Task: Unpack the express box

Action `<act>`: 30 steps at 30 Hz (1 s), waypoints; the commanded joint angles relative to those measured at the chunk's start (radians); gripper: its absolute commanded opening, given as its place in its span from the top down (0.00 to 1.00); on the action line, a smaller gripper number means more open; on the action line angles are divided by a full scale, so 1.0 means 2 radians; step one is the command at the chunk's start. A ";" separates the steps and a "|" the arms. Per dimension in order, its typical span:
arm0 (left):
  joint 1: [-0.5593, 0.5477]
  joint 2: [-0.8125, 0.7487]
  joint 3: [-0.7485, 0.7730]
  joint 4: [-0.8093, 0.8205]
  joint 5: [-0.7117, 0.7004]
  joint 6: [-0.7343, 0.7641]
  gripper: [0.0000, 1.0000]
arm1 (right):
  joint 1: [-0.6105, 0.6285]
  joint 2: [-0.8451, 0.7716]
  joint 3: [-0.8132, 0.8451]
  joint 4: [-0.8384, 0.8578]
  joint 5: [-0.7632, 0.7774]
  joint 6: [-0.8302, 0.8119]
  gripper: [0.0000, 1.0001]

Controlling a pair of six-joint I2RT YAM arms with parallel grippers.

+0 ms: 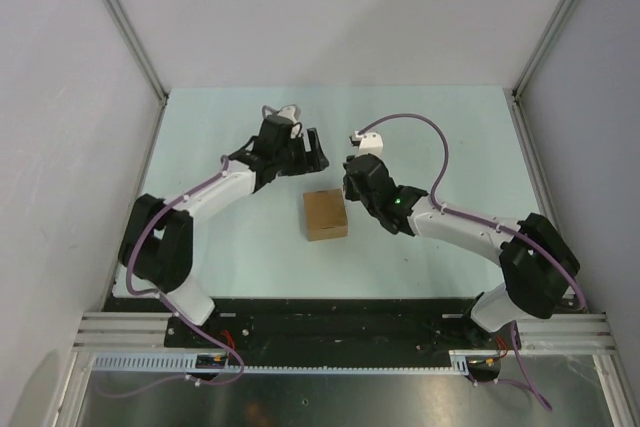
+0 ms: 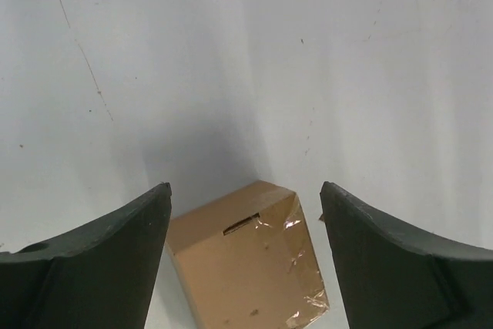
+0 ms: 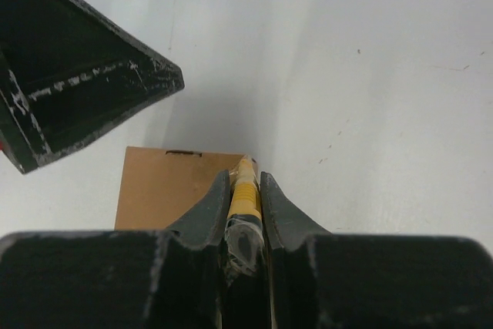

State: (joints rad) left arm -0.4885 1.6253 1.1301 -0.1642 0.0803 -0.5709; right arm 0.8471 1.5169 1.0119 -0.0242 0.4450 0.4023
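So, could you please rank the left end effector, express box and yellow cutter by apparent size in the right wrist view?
1. left end effector, largest, though closeness may inflate it
2. express box, partly hidden
3. yellow cutter, smallest
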 commanded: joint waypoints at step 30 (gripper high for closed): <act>-0.052 0.080 0.019 -0.078 -0.029 0.153 0.42 | 0.002 0.015 -0.008 0.057 0.047 0.037 1.00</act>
State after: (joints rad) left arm -0.5926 1.7638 1.1755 -0.2863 0.0700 -0.2947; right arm 0.8482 1.5696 1.0111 0.0395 0.4820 0.4633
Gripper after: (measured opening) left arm 0.590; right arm 0.164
